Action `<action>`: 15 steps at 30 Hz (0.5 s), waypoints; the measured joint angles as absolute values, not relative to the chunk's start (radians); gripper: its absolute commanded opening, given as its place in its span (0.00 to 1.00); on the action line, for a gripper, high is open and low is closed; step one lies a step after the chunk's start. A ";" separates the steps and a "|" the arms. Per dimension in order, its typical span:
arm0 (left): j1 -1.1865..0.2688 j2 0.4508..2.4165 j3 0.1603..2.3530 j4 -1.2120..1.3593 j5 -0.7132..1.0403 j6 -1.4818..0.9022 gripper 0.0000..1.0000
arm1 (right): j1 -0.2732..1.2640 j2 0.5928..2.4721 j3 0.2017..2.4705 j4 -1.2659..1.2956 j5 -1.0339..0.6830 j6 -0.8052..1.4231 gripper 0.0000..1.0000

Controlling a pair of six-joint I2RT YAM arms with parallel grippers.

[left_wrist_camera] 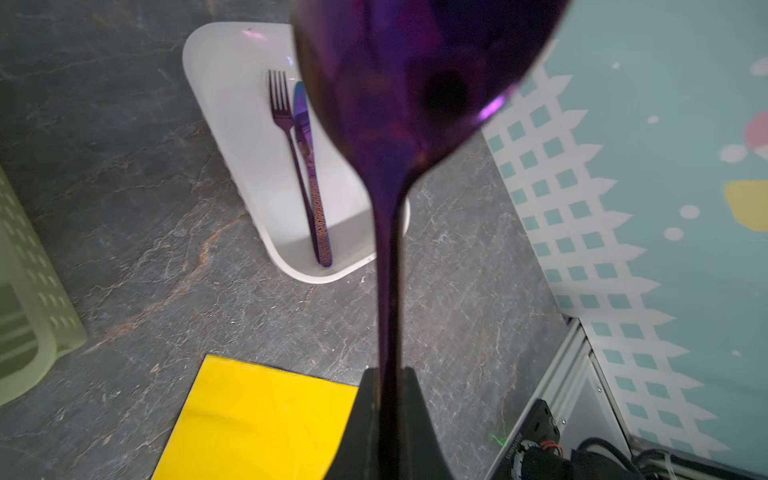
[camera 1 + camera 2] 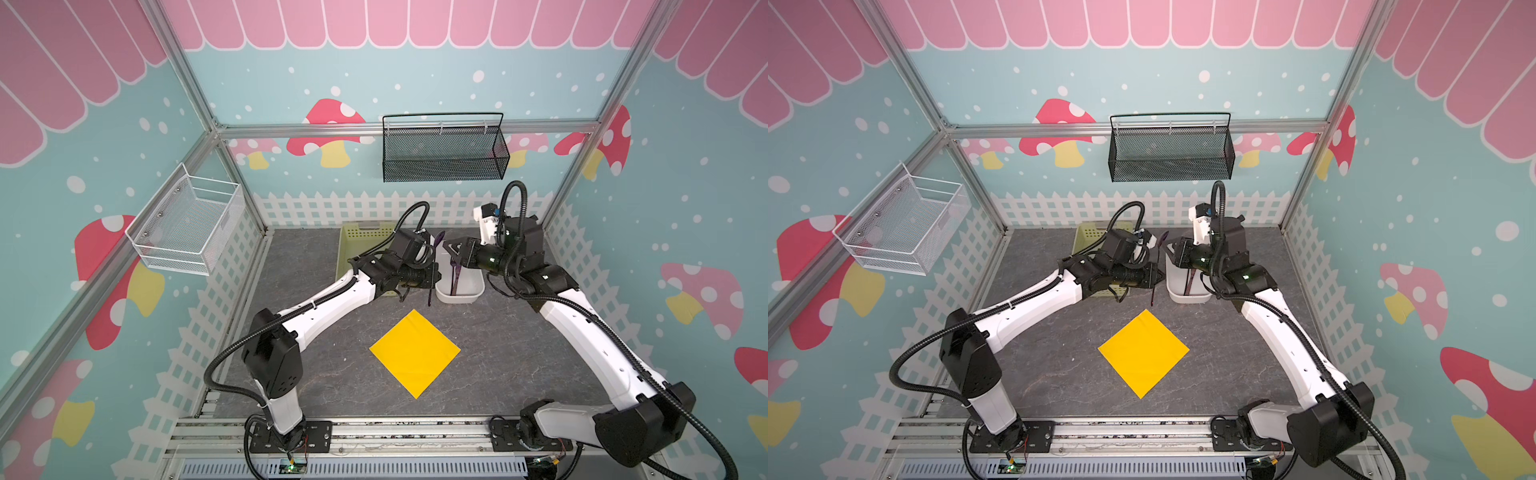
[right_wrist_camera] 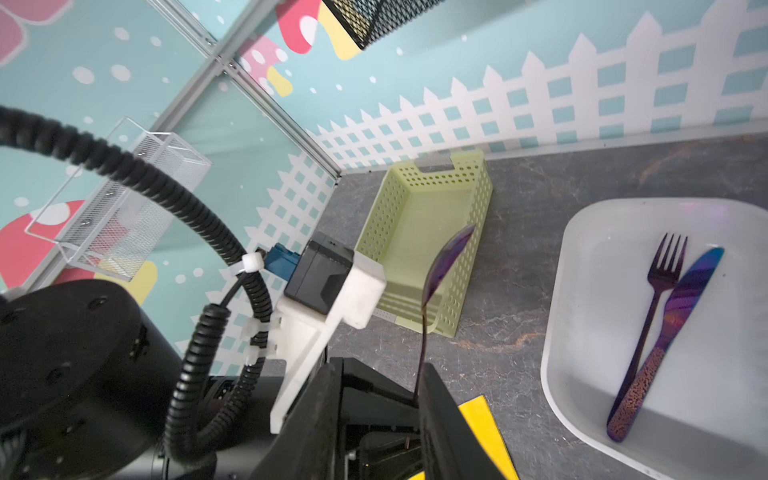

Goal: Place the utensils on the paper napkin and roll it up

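Left wrist view: the purple spoon [image 1: 392,187] is clamped by its handle in the left hand [image 1: 388,374], in the air beside the white tray [image 1: 216,104], where the fork [image 1: 284,124] and blue-purple knife [image 1: 305,137] lie crossing at their handles. Apart from the tray, toward the arm bases, the yellow paper napkin [image 1: 257,415] lies flat on the grey surface [image 1: 145,249]. Over the tray in a top view hangs the right hand [image 2: 452,249], jaws parted, and the green basket [image 3: 484,195] sits beside the tray on the left arm's side.
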State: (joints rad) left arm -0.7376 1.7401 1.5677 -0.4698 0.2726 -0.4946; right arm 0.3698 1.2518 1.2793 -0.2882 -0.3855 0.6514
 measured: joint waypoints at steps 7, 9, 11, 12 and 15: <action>-0.738 1.528 1.425 -0.227 0.430 -0.440 0.00 | 0.364 1.152 1.233 -0.170 -0.530 0.590 0.33; -0.738 1.485 1.404 -0.151 0.486 -0.430 0.00 | 0.364 1.147 1.233 -0.140 -0.582 0.576 0.31; -0.739 1.451 1.383 -0.078 0.544 -0.419 0.00 | 0.364 1.146 1.232 -0.108 -0.635 0.570 0.31; -0.739 1.437 1.371 -0.045 0.569 -0.415 0.00 | 0.364 1.145 1.232 -0.094 -0.657 0.569 0.31; -0.741 1.413 1.356 0.022 0.627 -0.411 0.00 | 0.364 1.134 1.231 -0.049 -0.721 0.569 0.31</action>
